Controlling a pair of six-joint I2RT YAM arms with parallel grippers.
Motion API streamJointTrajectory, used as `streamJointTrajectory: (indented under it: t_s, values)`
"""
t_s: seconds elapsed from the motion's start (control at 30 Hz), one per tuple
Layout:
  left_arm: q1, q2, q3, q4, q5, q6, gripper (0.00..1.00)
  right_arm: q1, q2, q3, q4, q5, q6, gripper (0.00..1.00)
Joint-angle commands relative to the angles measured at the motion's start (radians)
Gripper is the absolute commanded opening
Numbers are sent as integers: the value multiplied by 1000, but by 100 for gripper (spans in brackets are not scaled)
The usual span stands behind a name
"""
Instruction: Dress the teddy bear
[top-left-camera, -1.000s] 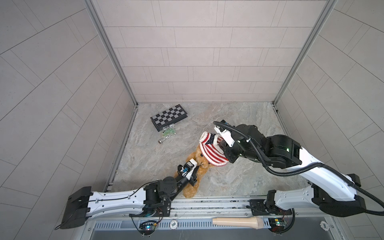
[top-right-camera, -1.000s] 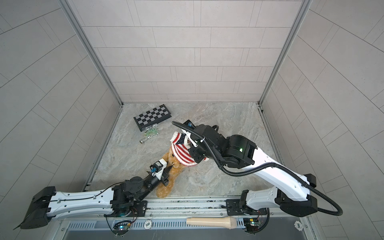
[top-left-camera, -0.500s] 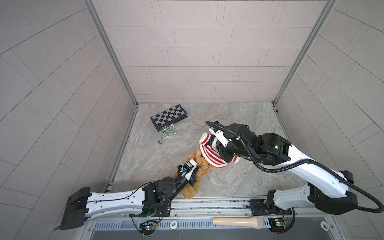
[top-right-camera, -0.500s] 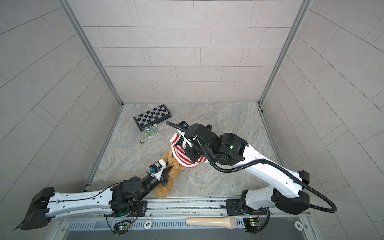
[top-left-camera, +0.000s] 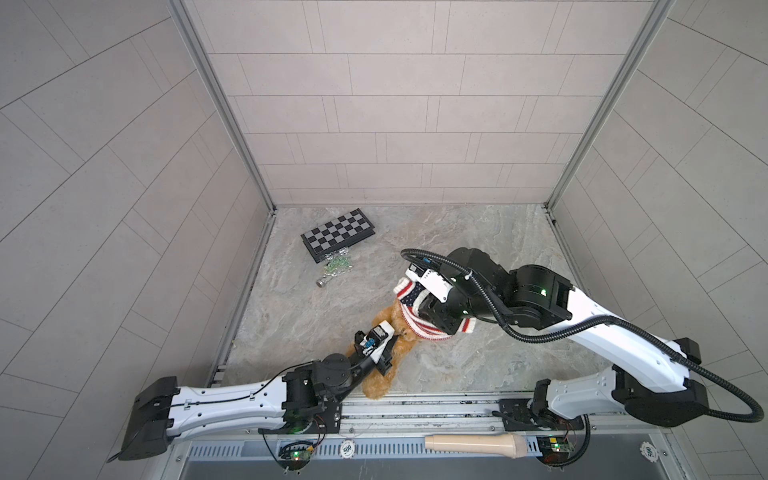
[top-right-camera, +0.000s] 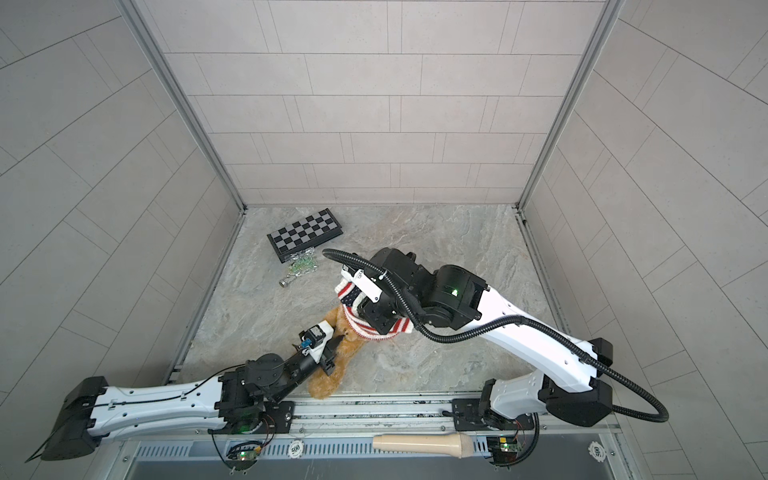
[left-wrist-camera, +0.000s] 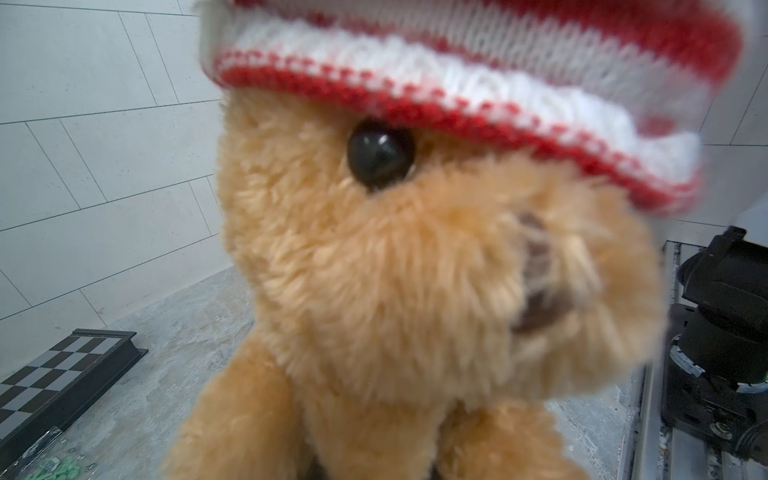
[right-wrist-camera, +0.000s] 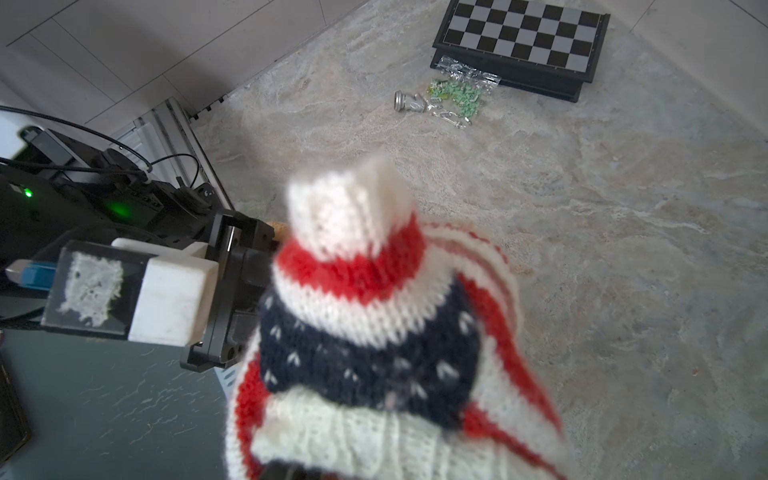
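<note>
The teddy bear (top-left-camera: 376, 384) is golden-tan and fluffy, held up off the floor near the front rail. My left gripper (top-left-camera: 388, 353) is shut on its body, and its jaws are hidden in fur in the left wrist view. A red, white and navy knit sweater (top-left-camera: 409, 291) sits over the top of the bear's head, its hem just above the eye (left-wrist-camera: 380, 160). My right gripper (top-left-camera: 432, 316) is pressed into the sweater from the right. The knit (right-wrist-camera: 374, 332) hides its jaws, so their state does not show.
A folded chessboard (top-left-camera: 338, 235) lies at the back left, with a clear bag of green pieces (top-left-camera: 338, 264) and a silver chess piece (top-left-camera: 323, 281) beside it. A beige handle (top-left-camera: 476, 444) and a poker chip (top-left-camera: 347, 448) lie on the front ledge.
My right arm has shifted left and closer over the bear's head, pushing the sweater with it. The left arm and the bear have stayed in place.
</note>
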Motion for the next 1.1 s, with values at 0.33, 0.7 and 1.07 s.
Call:
streamJointTrajectory:
  t_s: [0.33, 0.7, 1.07]
  values:
    - [-2, -31, 47, 17, 11, 28, 0, -31, -7, -91, 11, -28, 34, 52]
    - [-2, 12, 61, 14, -12, 12, 0, -31, -22, -144, 49, -91, 24, 21]
    - [0, 109, 95, 17, -45, -46, 8, -86, -161, -278, 195, -132, -8, 0]
